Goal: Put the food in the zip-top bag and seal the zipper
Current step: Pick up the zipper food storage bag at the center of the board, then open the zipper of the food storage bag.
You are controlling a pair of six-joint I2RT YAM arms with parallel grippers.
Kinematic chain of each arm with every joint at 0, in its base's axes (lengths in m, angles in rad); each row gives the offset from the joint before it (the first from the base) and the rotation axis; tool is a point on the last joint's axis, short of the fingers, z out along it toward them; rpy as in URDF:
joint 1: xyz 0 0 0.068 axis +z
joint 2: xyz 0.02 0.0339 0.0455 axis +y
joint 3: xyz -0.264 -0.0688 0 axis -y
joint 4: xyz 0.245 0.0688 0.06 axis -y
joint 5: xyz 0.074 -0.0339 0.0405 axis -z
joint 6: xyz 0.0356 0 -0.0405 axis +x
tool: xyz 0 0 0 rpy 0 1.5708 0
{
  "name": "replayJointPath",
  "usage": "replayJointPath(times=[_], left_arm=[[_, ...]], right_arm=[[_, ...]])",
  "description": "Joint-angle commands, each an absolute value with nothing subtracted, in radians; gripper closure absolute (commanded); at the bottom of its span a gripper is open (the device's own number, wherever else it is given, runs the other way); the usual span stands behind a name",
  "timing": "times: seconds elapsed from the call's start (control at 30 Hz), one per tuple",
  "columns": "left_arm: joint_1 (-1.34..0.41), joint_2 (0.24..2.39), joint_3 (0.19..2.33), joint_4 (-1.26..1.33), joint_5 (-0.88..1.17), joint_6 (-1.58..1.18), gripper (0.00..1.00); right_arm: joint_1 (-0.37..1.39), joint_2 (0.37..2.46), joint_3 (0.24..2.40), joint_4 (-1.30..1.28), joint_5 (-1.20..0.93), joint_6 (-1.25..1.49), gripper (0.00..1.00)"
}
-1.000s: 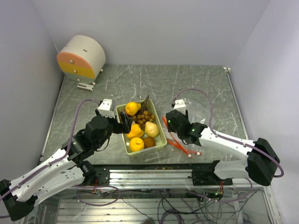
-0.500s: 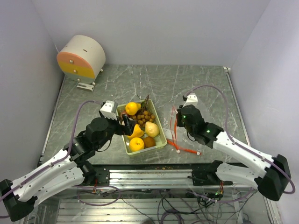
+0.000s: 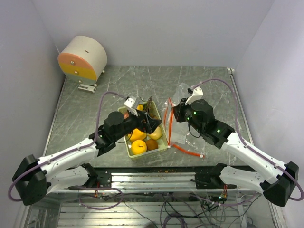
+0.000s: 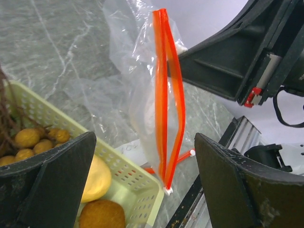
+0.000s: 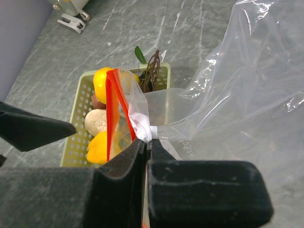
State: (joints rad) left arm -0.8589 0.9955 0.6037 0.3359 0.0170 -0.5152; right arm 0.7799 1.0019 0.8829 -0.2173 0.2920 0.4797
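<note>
Meanwhile, the zip-top bag (image 4: pixel 135 66) had been partly lifted off the tabletop. A second earlier it lay flat to the right of the tray; now it hung upright just beside the tray's right rim, its orange zipper (image 4: pixel 164 95) standing nearly vertical. The right gripper (image 5: pixel 146 140) had hovered low over the bag with its jaws apart. Now it was pressed together on the bag's upper edge, pinching the plastic right at a small white tab on the zipper.

The left gripper (image 4: pixel 147 161) had moved too, from the tray's left edge across the fruit to its right side. Its jaws were spread wide and faced the zipper without touching it. The pale green tray (image 5: pixel 78 107) had not shifted on the table (image 3: pixel 95 104).

All the food sat in the tray, none in the bag. Counted from above, there were three yellow-orange fruits (image 3: pixel 138 147), one pale pear (image 5: pixel 96 121) and one bunch of brown berries (image 4: pixel 28 137). One darker, brownish fruit (image 3: pixel 151 144) at the near right corner was possibly the apple, though its colour was hard to judge. The left arm covered the middle of the tray, so anything beneath it went uncounted. Otherwise there was one bag, one tray and two grippers.
</note>
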Motion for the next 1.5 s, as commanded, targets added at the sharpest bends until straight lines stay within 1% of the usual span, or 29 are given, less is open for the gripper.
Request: replayJointPath(times=[0.0,0.13,0.33,0.6,0.73,0.83,0.87,0.93,1.07,1.23,1.27,1.37,1.4,1.47], left_arm=[[-0.854,1.080,0.651,0.535,0.106,-0.559,0.04],[-0.855,1.152,0.638,0.610,0.103,-0.596,0.05],[-0.857,1.235,0.636,0.698,0.114,-0.628,0.11],[-0.872,1.301,0.642,0.694,0.089,-0.621,0.20],[-0.872,1.304,0.619,0.706,0.068,-0.626,0.22],[-0.873,1.307,0.614,0.713,0.051,-0.626,0.22],[-0.873,1.313,0.616,0.713,0.046,-0.625,0.24],[-0.874,1.329,0.624,0.713,0.042,-0.624,0.32],[-0.874,1.361,0.636,0.727,0.043,-0.623,0.41],[-0.874,1.363,0.632,0.735,0.012,-0.608,0.60],[-0.873,1.358,0.631,0.730,0.003,-0.602,0.67],[-0.874,1.311,0.631,0.666,-0.044,-0.582,0.91],[-0.874,1.280,0.636,0.619,-0.076,-0.577,0.93],[-0.873,1.206,0.662,0.481,-0.133,-0.556,0.93]], right_arm=[[0.776,1.007,0.920,-0.180,0.261,0.496,1.00],[0.776,1.005,0.936,-0.187,0.241,0.495,1.00],[0.776,0.987,0.937,-0.191,0.217,0.501,1.00],[0.777,0.967,0.942,-0.191,0.189,0.521,1.00],[0.776,0.951,0.955,-0.209,0.191,0.528,1.00],[0.776,0.944,0.964,-0.209,0.159,0.536,1.00],[0.776,0.943,0.965,-0.207,0.144,0.542,1.00],[0.776,0.940,0.969,-0.202,0.114,0.551,1.00],[0.776,0.924,0.977,-0.209,0.089,0.563,1.00],[0.776,0.920,0.992,-0.232,0.061,0.570,1.00],[0.776,0.915,0.992,-0.235,0.058,0.572,1.00],[0.776,0.900,0.993,-0.260,0.092,0.569,1.00],[0.776,0.897,0.994,-0.274,0.115,0.564,1.00],[0.776,0.900,0.995,-0.314,0.171,0.553,1.00]])
